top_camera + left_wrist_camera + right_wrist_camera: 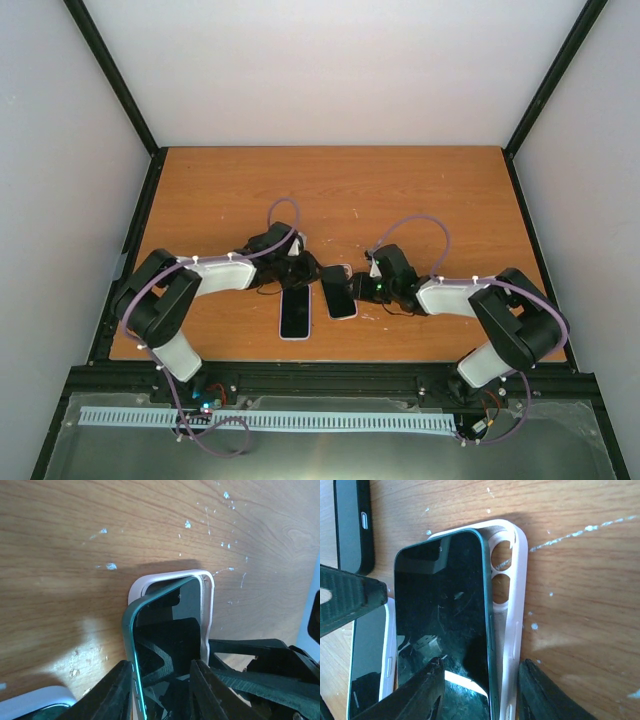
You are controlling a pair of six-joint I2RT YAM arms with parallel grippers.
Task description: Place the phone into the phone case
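Phone (167,630): teal-rimmed, lying canted in the pale phone case (207,610), straight ahead of the left end effector (161,667). Its far end is tucked against the case's end wall. The edge on the end effector's right sits down inside the rim, while the edge on its left rides up over the wall. The left fingers (117,695) straddle the phone's near end, so I read that end effector as still closing on the phone. Step in hand, as I judge it: seating the phone, only partly done. The next move calls for pressing the raised edge down and across toward the right until it drops inside the wall, without dragging the case over the desk (75,540). The right end effector (481,662) has the same handset (440,610) ahead of it. It is slid toward its left off the same pale case (520,570), leaving both camera holes uncovered at the far end. I take this for the same pair. One of its fingers (420,695) overlaps the screen and the other stands just beside the case wall; I cannot tell whether it is clenched or released. Farther off to its left is a black part of the left gripper.
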